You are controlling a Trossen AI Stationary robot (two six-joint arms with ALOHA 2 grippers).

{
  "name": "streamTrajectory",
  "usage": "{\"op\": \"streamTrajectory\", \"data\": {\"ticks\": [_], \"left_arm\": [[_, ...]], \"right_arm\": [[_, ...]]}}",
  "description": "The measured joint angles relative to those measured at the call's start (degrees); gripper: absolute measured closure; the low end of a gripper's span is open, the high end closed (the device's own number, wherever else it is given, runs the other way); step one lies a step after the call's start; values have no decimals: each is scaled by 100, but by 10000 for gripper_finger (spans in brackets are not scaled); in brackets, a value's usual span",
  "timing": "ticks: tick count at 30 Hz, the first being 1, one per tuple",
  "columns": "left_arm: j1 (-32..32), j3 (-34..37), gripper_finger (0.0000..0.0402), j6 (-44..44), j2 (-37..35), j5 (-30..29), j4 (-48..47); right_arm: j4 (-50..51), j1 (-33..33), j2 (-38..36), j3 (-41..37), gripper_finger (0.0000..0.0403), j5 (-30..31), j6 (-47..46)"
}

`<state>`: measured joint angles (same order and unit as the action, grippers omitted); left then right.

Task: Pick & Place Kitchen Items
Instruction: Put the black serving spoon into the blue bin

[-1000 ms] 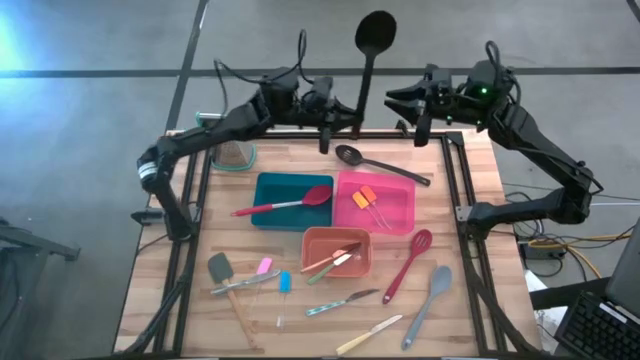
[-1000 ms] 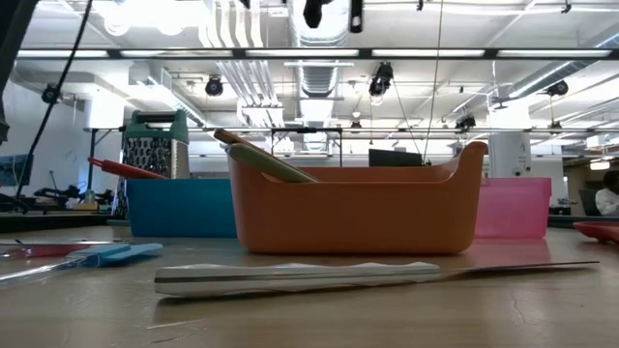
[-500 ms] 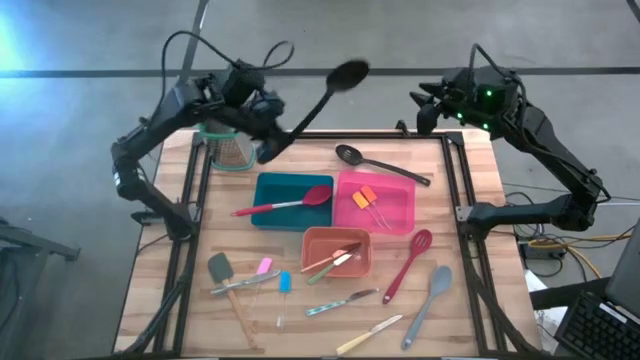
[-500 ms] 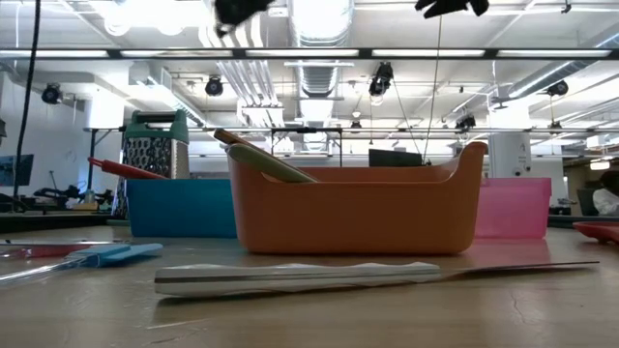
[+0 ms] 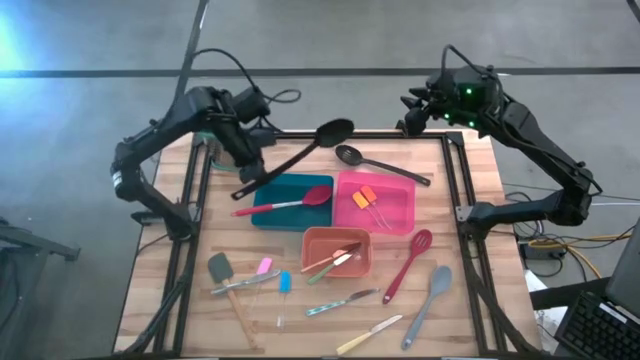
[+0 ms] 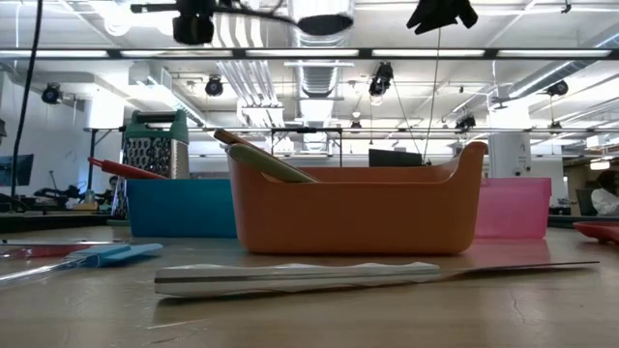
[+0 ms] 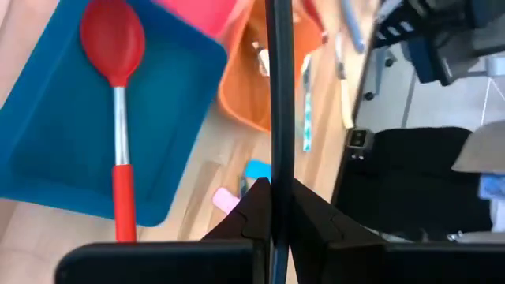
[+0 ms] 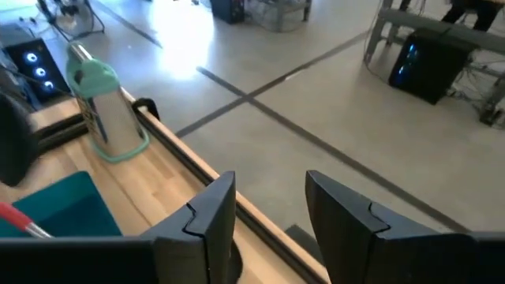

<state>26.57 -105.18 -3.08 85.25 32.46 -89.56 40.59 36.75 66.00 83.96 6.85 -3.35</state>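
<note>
My left gripper [image 5: 248, 165] is shut on a black spoon [image 5: 300, 150] above the table's far left, over the far edge of the blue tray [image 5: 268, 212]. The low view shows the gripper [image 6: 193, 24] and the spoon's bowl [image 6: 324, 21] high above the table. My right gripper [image 5: 415, 108] is open and empty above the table's far right edge; its own view shows its fingers apart [image 8: 268, 213]. A red spoon [image 5: 290, 202] lies in the blue tray. More utensils lie in the trays and on the table. My left gripper pinches the black spoon's handle [image 7: 276, 170] between its two fingers, near the handle's free end. The handle runs out ahead from between the fingers. The spoon is lifted clear and lies about level, its bowl [image 5: 335, 130] toward the table's far middle.
The pink tray [image 5: 400, 215] holds orange-headed spatulas; the orange tray [image 5: 312, 240] holds several utensils. A second black spoon [image 5: 380, 165], a red slotted spoon [image 5: 408, 265], a grey spoon [image 5: 428, 305] and knives [image 5: 345, 300] lie on the table. The grater [image 8: 102, 110] stands far left.
My left gripper has swung from the table's far middle toward the left and come down over the blue tray, carrying the black spoon. The spoon has tipped from pointing away past the far edge to lying about level, slanting over the table.
</note>
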Motion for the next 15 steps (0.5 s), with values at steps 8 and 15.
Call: {"op": "streamTrajectory", "data": {"ticks": [8,15], "left_arm": [[-3,1386,377,106,0,115,-41],[-2,2546,377,412,-22,101,-46]], "right_arm": [[260,1,-3,0,245,-116,-249],[322,2,-23,0,246,-129,-249]]}}
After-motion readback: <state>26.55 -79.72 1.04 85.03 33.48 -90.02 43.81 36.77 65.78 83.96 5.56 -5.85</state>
